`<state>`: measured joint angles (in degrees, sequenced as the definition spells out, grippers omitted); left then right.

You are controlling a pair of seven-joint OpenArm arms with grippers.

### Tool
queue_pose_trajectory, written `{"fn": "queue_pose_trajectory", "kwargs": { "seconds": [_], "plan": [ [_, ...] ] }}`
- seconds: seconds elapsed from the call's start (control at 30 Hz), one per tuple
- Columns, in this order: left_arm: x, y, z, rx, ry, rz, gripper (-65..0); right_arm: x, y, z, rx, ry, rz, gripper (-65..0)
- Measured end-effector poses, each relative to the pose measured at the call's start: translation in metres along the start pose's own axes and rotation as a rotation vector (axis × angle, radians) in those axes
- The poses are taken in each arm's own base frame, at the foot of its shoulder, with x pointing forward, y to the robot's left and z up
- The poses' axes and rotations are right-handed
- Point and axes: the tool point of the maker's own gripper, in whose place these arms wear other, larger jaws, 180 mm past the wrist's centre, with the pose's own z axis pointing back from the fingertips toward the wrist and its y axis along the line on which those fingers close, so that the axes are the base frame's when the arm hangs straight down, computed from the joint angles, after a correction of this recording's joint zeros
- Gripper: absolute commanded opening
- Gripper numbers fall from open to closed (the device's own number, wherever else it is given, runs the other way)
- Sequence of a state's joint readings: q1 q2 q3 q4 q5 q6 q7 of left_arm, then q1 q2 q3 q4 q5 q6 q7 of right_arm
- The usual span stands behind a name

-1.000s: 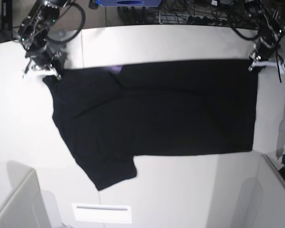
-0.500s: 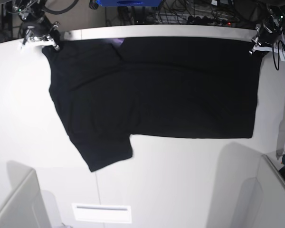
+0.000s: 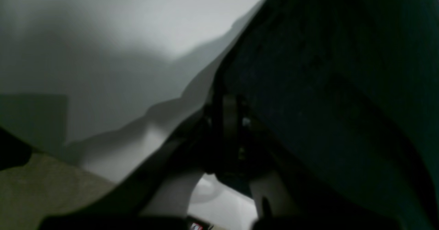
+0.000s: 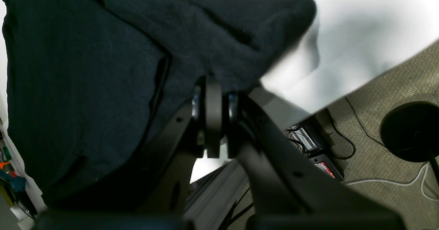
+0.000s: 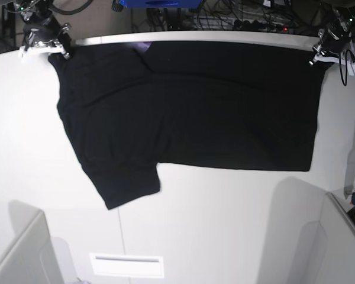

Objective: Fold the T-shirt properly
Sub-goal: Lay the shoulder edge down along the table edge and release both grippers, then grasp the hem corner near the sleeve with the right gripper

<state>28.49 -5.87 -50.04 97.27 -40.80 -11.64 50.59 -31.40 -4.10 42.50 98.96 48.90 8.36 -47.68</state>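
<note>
Base view: T-shirt (image 5: 189, 106) print mostly hidden.

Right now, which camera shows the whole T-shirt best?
The base view: the T-shirt lies spread across the table, one sleeve visible. The wrist views show only dark cloth pinched at the left gripper and right gripper.

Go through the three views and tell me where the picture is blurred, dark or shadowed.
Left wrist view: dim and soft all over; the T-shirt is a dark mass, with a grey shadow on the table beside it. Right wrist view: sharper, the knit shows, though the cloth's outer edge smears against the bright tabletop. Base view: evenly lit and clear; the black cloth shows hardly any folds, and soft shadows fall along the near table edge.
</note>
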Motion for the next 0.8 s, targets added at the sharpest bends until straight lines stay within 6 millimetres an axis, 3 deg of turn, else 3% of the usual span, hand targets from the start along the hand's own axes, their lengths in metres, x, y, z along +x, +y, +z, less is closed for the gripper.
{"fn": "queue_pose_trajectory", "kwargs": {
  "seconds": [0.07,0.1,0.2,0.27,0.37,0.5,0.6,0.67,0.8],
  "plan": [
    [-0.003,0.002,0.001,0.005,0.008,0.001,-65.0,0.0,0.0,0.0,-0.001,0.001,0.001,-65.0],
    [-0.004,0.003,0.001,0.006,0.01,0.001,-65.0,-0.001,-0.001,0.001,-0.002,0.005,0.003,-60.3],
    [-0.003,0.003,0.001,0.007,0.006,0.0,-63.5,0.005,0.001,0.011,-0.017,-0.016,0.043,-30.9],
    [-0.002,0.003,0.002,0.01,0.003,-0.002,-48.1,0.013,0.008,0.017,-0.004,-0.048,0.061,-24.5],
    [0.0,0.005,0.003,0.016,-0.004,0.0,-25.3,0.02,0.013,0.027,-0.001,-0.098,0.045,-28.4],
    [0.017,0.004,0.013,0.023,-0.062,-0.005,-6.4,0.034,0.006,0.036,-0.035,-0.137,0.064,-28.5],
    [0.031,0.005,0.028,0.038,-0.135,0.013,-5.1,0.059,0.018,0.041,-0.021,-0.195,0.101,-28.5],
    [0.042,0.009,0.039,0.062,-0.183,0.023,-7.2,0.073,0.038,0.036,0.013,-0.219,0.166,-28.5],
    [0.065,0.011,0.059,0.083,-0.291,0.048,-17.1,0.066,0.101,0.007,0.145,-0.15,0.305,-28.8]
  ]
}}
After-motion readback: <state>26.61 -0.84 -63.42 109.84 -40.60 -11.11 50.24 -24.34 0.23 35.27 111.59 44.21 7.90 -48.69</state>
